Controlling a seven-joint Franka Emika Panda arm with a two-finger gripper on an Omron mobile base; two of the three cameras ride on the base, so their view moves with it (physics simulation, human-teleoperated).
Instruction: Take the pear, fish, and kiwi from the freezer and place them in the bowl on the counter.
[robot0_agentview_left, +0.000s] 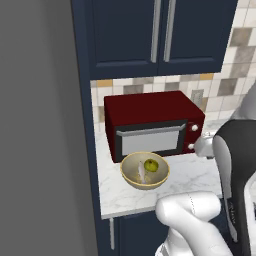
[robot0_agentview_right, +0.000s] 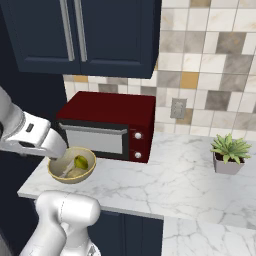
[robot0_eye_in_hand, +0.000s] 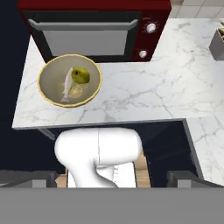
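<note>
Here, the counter (robot0_agentview_right: 180, 180) is showing as white marble with grey veins, sitting over navy cabinets; tiled wall in beige, grey and ochre is running behind it; navy wall cabinets (robot0_agentview_right: 85, 35) are hanging above. One dark red microwave (robot0_agentview_left: 152, 127) is standing at the back of the counter; one small potted plant (robot0_agentview_right: 229, 152) is sitting well apart to the right. One bowl (robot0_eye_in_hand: 70, 80), round, tan rim, speckled beige inside, is resting on the counter just in front of the microwave. Inside it one yellow-green pear (robot0_eye_in_hand: 81, 75) is lying beside one pale slim fish (robot0_eye_in_hand: 67, 84); the two are touching or nearly so. The gripper (robot0_eye_in_hand: 111, 181) is hovering high above the counter edge, fingers (robot0_eye_in_hand: 41, 179) spread wide, holding nothing.
</note>
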